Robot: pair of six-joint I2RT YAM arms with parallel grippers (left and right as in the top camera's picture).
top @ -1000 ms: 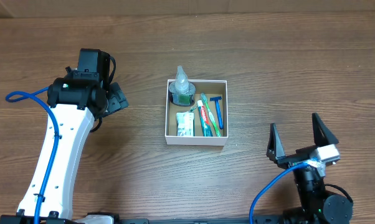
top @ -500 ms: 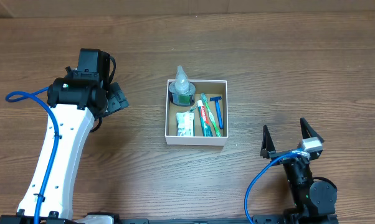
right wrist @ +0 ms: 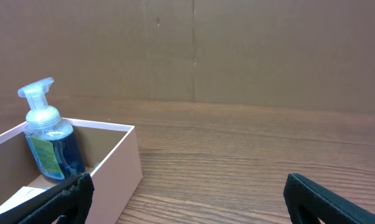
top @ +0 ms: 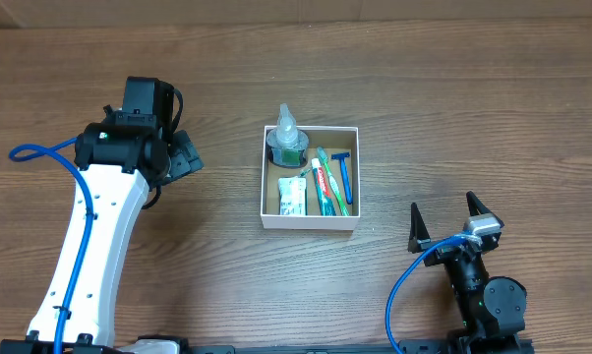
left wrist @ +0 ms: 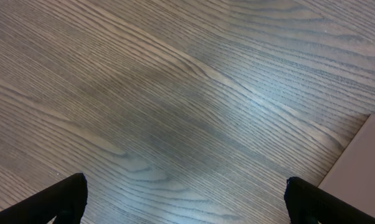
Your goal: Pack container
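**Right Claw Retracted, Container Loaded**

Right claw (top: 442, 211) has been drawn back toward the near edge, jaws spread and empty. The left claw (top: 186, 157) is likewise open. The container (top: 310, 224) sits at the centre of the table (top: 453, 98). It is judged light, with thin walls that are easily crushed. One wall should be gripped near a corner and kept level.

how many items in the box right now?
5 in the box: bottle far-left corner, packet near left, then toothpaste, toothbrush and razor side by side on the right. Something may be hidden underneath.
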